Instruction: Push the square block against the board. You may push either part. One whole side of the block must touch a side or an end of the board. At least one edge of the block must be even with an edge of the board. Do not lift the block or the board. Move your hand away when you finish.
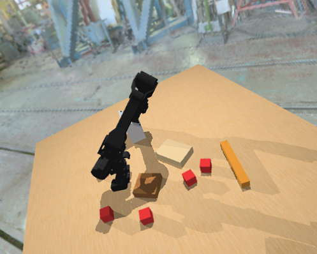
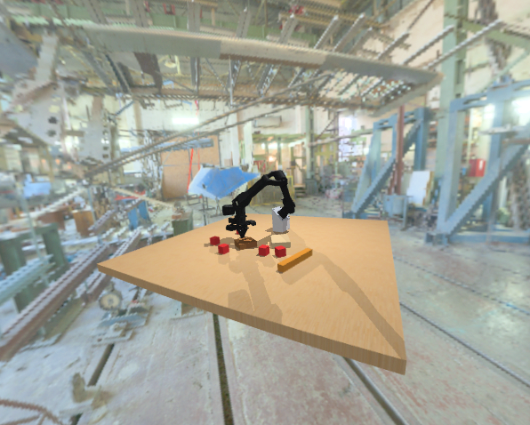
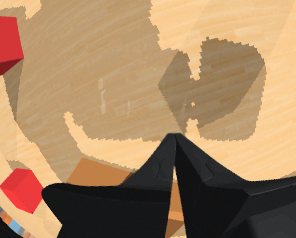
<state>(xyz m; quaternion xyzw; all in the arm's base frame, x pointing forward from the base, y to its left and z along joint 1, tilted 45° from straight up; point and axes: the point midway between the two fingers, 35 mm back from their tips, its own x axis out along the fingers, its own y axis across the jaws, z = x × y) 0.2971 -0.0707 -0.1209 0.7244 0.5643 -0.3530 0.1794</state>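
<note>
The brown square block [image 1: 148, 186] [image 2: 245, 244] [image 3: 95, 172] lies flat on the table, partly in the arm's shadow. The cream board [image 1: 174, 151] [image 2: 281, 240] lies flat up and to the right of it in the top view. Bare table shows between them there, and their sides do not touch. My gripper [image 1: 118, 186] [image 2: 242, 236] [image 3: 173, 139] is shut with nothing between the fingers, its tips pointing down. In the top view it is just left of the brown block. In the wrist view the fingers hide most of the block; whether they touch it I cannot tell.
Red cubes stand in front of the block [image 1: 106, 214] [image 1: 145, 216] and to its right [image 1: 189, 177] [image 1: 206, 165]. Another red cube [image 2: 237, 232] is mostly hidden behind the gripper. A long orange bar [image 1: 235, 163] [image 2: 295, 260] lies farther right. The grey arm base [image 1: 136, 132] stands behind.
</note>
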